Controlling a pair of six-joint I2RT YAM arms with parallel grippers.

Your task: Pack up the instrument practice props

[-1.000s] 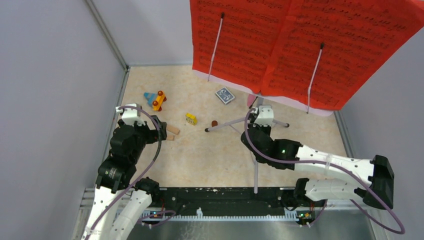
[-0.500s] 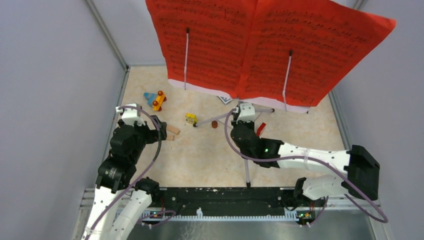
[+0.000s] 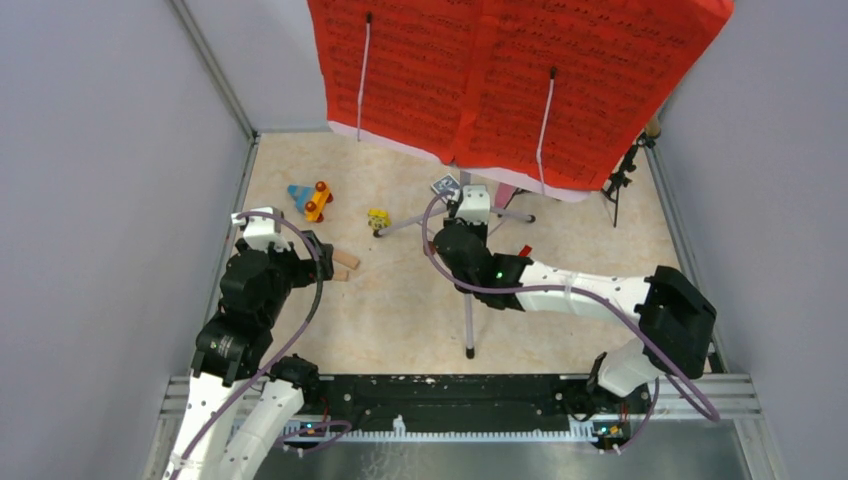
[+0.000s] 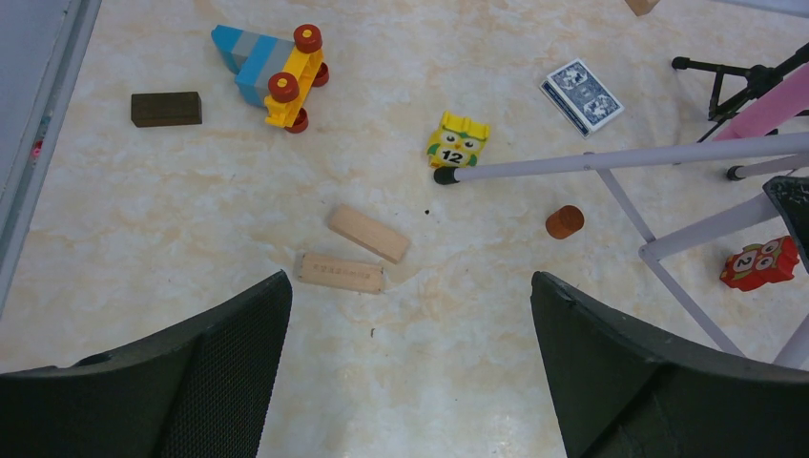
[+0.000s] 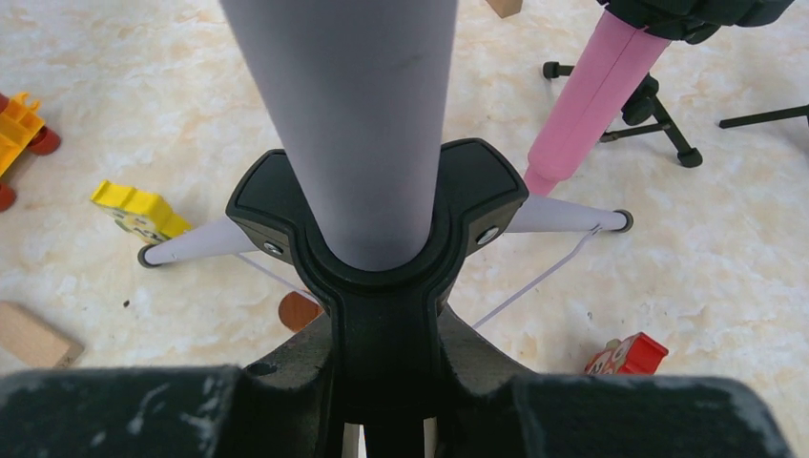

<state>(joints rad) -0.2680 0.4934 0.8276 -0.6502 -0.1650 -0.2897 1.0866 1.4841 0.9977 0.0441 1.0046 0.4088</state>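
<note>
The red sheet-music pages (image 3: 500,70) stand upright at the back and hide most of the grey tray. The silver tripod pole (image 5: 348,114) with its black hub fills the right wrist view. My right gripper (image 3: 470,215) is shut on that hub (image 5: 382,248). The legs (image 3: 468,320) spread over the floor. The pink microphone (image 5: 591,95) stands on a small black tripod (image 5: 658,119) just behind. A second black tripod (image 3: 620,180) stands at the right wall. My left gripper (image 4: 410,315) is open and empty above the floor, near two wooden blocks (image 4: 353,253).
A blue and yellow toy (image 3: 310,198), a yellow owl block (image 3: 378,218), a blue card deck (image 3: 445,185), a red owl block (image 3: 523,250), a brown peg (image 4: 565,221) and a dark block (image 4: 166,108) lie on the floor. Grey walls close both sides.
My right gripper has carried the music stand to the left and back. This uncovered the black tripod at the right wall. The left arm has not moved.
</note>
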